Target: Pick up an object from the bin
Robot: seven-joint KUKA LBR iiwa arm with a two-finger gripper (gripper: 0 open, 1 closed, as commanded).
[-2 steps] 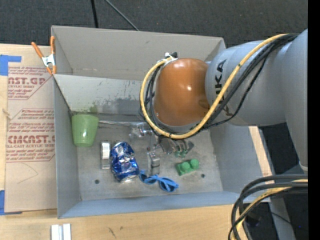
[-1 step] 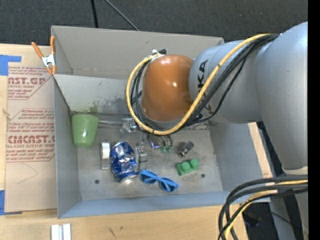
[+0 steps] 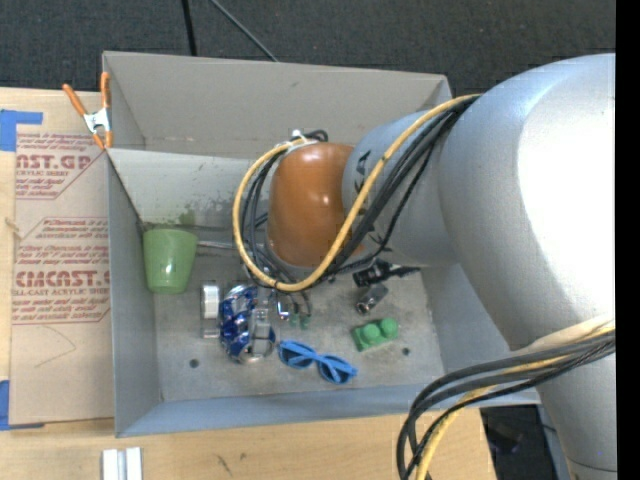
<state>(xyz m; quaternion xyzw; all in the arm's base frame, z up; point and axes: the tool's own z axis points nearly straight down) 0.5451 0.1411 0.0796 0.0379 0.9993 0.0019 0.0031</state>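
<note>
At inspection the arm reached in from the right, and its orange wrist cover (image 3: 305, 203) hung over the middle of the grey metal bin (image 3: 135, 368). The claw (image 3: 270, 313) sat low beneath that cover, close to the floor. Whether it was released, clenched or grasping anything could not be told, because the cover and cables hid most of it. The nearest thing was a crumpled blue-and-silver object (image 3: 238, 328), lying just left of the claw at the bin's centre front, so near that contact could be neither confirmed nor ruled out. A small white block (image 3: 209, 299) lay just beyond it. A pair of blue sunglasses (image 3: 318, 360) lay near the front wall, with a green toy brick (image 3: 375, 334) to their right. A green plastic cup (image 3: 167, 258) lay on its side against the left wall, well apart. Judged step: the descent to a grasp, with nothing visibly lifted. The next move would call for a firm closure on the blue-and-silver object, then a straight lift clear of the block and sunglasses.
</note>
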